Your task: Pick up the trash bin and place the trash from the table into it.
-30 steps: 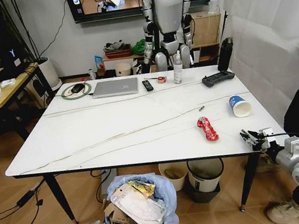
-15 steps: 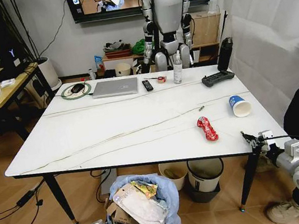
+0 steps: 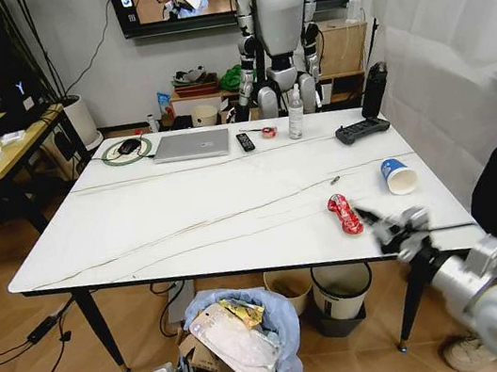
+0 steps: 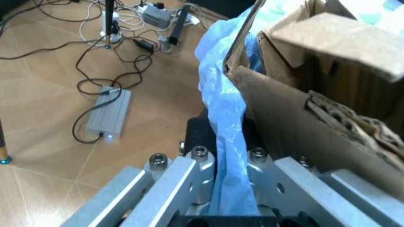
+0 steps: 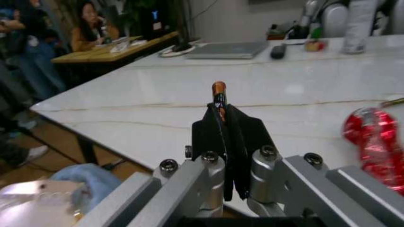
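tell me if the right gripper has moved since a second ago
Yes. The right gripper, shut on a small black and copper battery, has shifted toward the robot's left along the white veined table's near edge, closer to the red crumpled can.

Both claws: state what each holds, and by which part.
Left claw pinches the trash bin by its blue bag at the rim. Right claw grips a small black and copper battery by its lower end.
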